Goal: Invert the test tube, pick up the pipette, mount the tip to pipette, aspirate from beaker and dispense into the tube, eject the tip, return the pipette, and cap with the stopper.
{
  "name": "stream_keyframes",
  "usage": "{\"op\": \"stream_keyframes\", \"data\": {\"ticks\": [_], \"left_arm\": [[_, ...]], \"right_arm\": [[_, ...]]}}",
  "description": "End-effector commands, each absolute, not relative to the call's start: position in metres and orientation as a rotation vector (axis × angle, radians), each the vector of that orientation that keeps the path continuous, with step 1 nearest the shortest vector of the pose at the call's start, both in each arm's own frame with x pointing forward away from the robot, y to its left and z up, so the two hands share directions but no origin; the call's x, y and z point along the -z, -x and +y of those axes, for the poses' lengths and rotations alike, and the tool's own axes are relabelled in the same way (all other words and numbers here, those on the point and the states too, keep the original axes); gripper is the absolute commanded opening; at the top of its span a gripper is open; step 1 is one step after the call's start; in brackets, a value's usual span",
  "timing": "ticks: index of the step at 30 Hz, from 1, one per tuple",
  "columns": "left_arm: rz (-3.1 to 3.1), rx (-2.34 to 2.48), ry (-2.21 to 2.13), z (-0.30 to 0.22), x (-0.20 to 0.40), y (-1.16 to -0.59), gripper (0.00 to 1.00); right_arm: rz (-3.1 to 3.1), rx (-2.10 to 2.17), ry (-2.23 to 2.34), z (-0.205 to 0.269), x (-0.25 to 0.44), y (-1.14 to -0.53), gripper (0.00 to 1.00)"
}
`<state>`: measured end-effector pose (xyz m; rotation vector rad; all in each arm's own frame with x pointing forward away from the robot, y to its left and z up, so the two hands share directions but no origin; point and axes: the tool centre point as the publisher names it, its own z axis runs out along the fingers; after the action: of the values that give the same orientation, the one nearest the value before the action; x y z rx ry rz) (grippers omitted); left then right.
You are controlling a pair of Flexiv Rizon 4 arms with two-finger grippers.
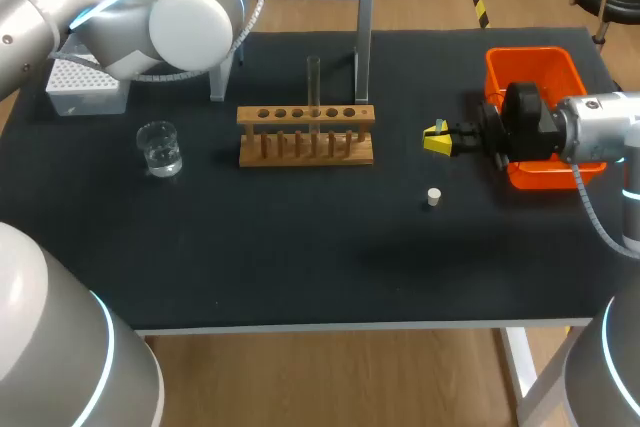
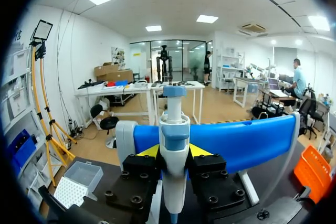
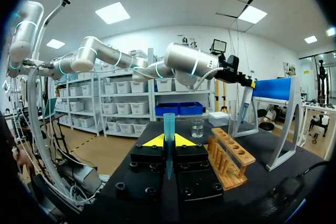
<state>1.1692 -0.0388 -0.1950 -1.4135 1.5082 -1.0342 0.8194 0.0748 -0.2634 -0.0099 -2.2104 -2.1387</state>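
Clamping the pipette [image 2: 174,129] from both sides, the left gripper [image 2: 174,151] sits at the blue stand [image 2: 247,137] at the table's far edge, so the step in hand looks like lifting the pipette off its rest. The tube [image 1: 313,82] stands upright in the rack [image 1: 305,142], just in front of the stand. The beaker [image 1: 160,147] is to the rack's left and the tip box [image 1: 75,87] is by the left arm. The stopper [image 1: 433,197] lies loose on the mat near the right gripper [image 1: 437,137], which hangs beside the bin [image 1: 535,67]. That gripper is closed. A slim teal piece is held between its fingers, and I cannot tell what it is. The main risk is the lift itself: if the pipette comes off at an angle it may catch on the stand and twist in the grasp, and a tilted pipette would then meet the tip box crooked and seat the tip badly. The tall tube is close to the path away from the stand, so a low swing could knock it or the rack. The beaker could spill the same way.
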Motion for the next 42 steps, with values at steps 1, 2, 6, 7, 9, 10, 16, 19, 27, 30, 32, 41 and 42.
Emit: {"op": "stream_keyframes", "data": {"ticks": [1, 2, 6, 7, 9, 10, 16, 19, 27, 30, 32, 41, 42], "left_arm": [[1.499, 1.02, 1.408, -0.037, 0.18, -1.168, 0.0], [1.494, 1.019, 1.403, -0.036, 0.176, -1.168, 0.0], [1.487, 1.015, 1.384, -0.035, 0.165, -1.169, 0.0], [1.486, 1.015, 1.381, -0.035, 0.164, -1.169, 0.0], [1.494, 1.015, 1.368, -0.036, 0.161, -1.168, 0.0], [1.499, 1.021, 1.364, -0.036, 0.159, -1.167, 0.0], [1.622, 1.108, 1.31, -0.04, 0.152, -1.158, 0.0], [1.702, 1.163, 1.263, -0.043, 0.147, -1.15, 0.0], [1.885, 1.349, 1.113, -0.052, 0.134, -1.126, 0.0], [1.938, 1.392, 1.063, -0.056, 0.129, -1.116, 0.0], [1.974, 1.422, 1.033, -0.058, 0.126, -1.108, 0.0], [1.974, 1.422, 1.033, -0.058, 0.126, -1.108, 0.0], [1.974, 1.422, 1.033, -0.058, 0.126, -1.108, 0.0]], "right_arm": [[-2.213, 2.138, 0.01, 0.074, 0.263, -0.819, 0.0], [-2.213, 2.138, 0.01, 0.074, 0.263, -0.819, 0.0], [-2.213, 2.138, 0.01, 0.074, 0.263, -0.819, 0.0], [-2.213, 2.138, 0.01, 0.074, 0.263, -0.819, 0.0], [-2.213, 2.138, 0.01, 0.074, 0.263, -0.819, 0.0], [-2.213, 2.138, 0.01, 0.074, 0.263, -0.819, 0.0], [-2.213, 2.138, 0.01, 0.074, 0.263, -0.819, 0.0], [-2.213, 2.138, 0.01, 0.074, 0.263, -0.819, 0.0], [-2.213, 2.138, 0.01, 0.074, 0.263, -0.819, 0.0], [-2.213, 2.138, 0.01, 0.074, 0.263, -0.819, 0.0], [-2.213, 2.138, 0.01, 0.074, 0.263, -0.819, 0.0], [-2.213, 2.138, 0.01, 0.074, 0.263, -0.819, 0.0], [-2.213, 2.138, 0.01, 0.074, 0.263, -0.819, 0.0]]}}
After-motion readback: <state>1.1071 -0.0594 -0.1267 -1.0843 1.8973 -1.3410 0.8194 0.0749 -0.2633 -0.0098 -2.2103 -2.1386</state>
